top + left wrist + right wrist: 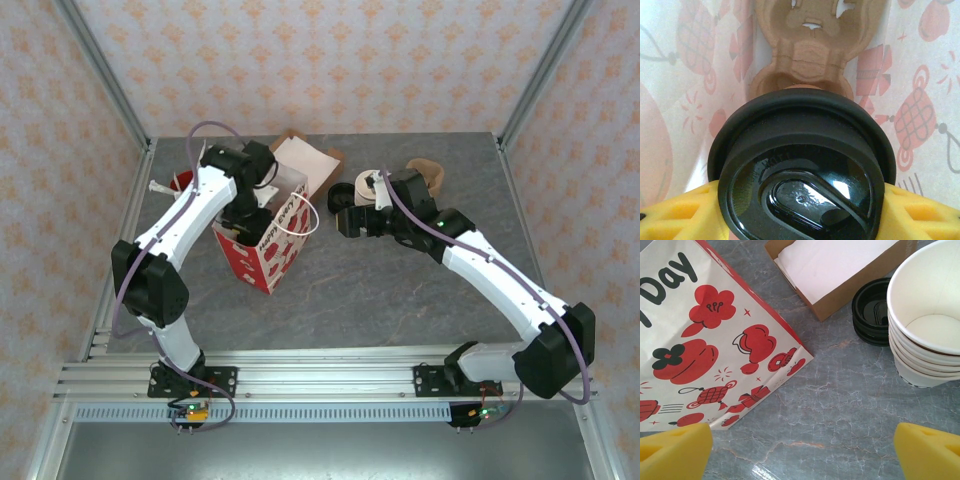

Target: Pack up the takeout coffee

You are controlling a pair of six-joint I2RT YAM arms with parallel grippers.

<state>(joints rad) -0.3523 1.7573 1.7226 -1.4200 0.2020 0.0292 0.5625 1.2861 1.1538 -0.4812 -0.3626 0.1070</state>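
My left gripper, upper left of the top view, reaches into the bag, jaws pinching the coffee just below its lid. It is a paper cup, so I judge it light, soft-walled and easily crushed, best held near the stiff rim. The lid faces my wrist camera, and the long axis runs down into the bag. At right, my right gripper hangs spread over the table.

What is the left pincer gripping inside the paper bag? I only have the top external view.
Observer: The black-lidded takeout coffee, clamped between the yellow pads of the left pincer.
Operator: Anything else in the paper bag?
Observer: A brown pulp cup carrier sits just beyond it.
Operator: And the right pincer?
Observer: Open, nothing between its pads, the cluttered tabletop below.
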